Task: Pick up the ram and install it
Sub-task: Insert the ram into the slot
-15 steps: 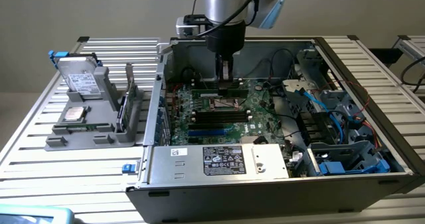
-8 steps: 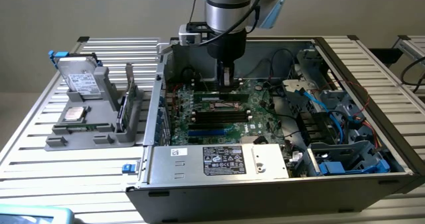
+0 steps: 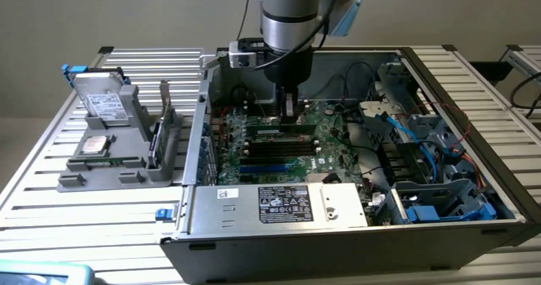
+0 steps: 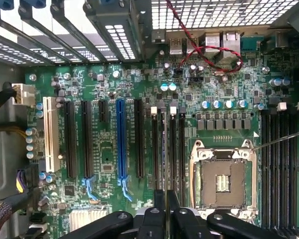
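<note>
My gripper (image 3: 292, 115) reaches down into the open computer case, low over the green motherboard (image 3: 330, 133). Its fingers are shut on the ram (image 4: 165, 149), which the wrist view shows edge-on as a thin pale line running away from the gripper (image 4: 165, 195). The stick lies along the black memory slots (image 4: 182, 144), between two of them. In the exterior view the ram (image 3: 272, 132) is a narrow green strip just below the fingers, above the row of black slots (image 3: 279, 147). Whether it touches a slot I cannot tell.
The CPU socket (image 4: 222, 174) lies beside the slots, with a second bank of black slots (image 4: 281, 159) beyond it. A red cable (image 4: 209, 50) loops near the rear ports. The power supply (image 3: 279, 202), a drive cage with blue cables (image 3: 439, 199) and the case walls enclose the board. A grey tray with a drive (image 3: 110, 101) sits outside.
</note>
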`<state>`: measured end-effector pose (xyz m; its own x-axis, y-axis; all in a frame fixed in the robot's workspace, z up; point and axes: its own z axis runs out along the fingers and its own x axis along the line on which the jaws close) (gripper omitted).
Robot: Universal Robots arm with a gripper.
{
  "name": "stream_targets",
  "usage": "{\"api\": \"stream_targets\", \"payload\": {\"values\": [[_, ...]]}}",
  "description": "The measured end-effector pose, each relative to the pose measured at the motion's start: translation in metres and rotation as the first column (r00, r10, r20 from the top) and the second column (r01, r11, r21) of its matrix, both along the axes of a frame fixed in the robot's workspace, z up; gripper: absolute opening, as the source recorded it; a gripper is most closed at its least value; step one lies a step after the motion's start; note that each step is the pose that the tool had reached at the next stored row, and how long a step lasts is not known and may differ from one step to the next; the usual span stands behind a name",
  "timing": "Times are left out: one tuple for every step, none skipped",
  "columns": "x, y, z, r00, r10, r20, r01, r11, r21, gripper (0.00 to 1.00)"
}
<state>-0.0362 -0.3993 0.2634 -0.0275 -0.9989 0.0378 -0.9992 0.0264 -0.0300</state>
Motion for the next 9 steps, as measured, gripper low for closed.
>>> {"api": "stream_targets", "payload": {"values": [[0.0000, 0.0000, -0.0016, 0.9999, 0.012, -0.0001, -0.012, 0.9999, -0.0002, 0.13], [0.0000, 0.0000, -0.0022, 0.9998, 0.018, 0.0000, -0.018, 0.9998, -0.0009, 0.13], [0.0000, 0.0000, -0.0022, 0.9998, 0.018, -0.0002, -0.018, 0.9998, -0.0017, 0.13], [0.0000, 0.0000, -0.0022, 0.9998, 0.018, -0.0002, -0.018, 0.9998, -0.0018, 0.13], [0.0000, 0.0000, -0.0022, 0.9998, 0.018, -0.0001, -0.018, 0.9998, -0.0018, 0.13], [0.0000, 0.0000, -0.0026, 0.9998, 0.018, 0.0000, -0.018, 0.9998, -0.0016, 0.13], [0.0000, -0.0004, -0.0034, 0.9998, 0.018, 0.0000, -0.018, 0.9998, -0.0010, 0.13], [0.0002, -0.0010, -0.0048, 0.9998, 0.017, 0.0001, -0.017, 0.9998, 0.0013, 0.13], [0.0005, -0.0014, -0.0065, 0.9999, 0.017, 0.0001, -0.017, 0.9999, 0.0039, 0.13]]}}
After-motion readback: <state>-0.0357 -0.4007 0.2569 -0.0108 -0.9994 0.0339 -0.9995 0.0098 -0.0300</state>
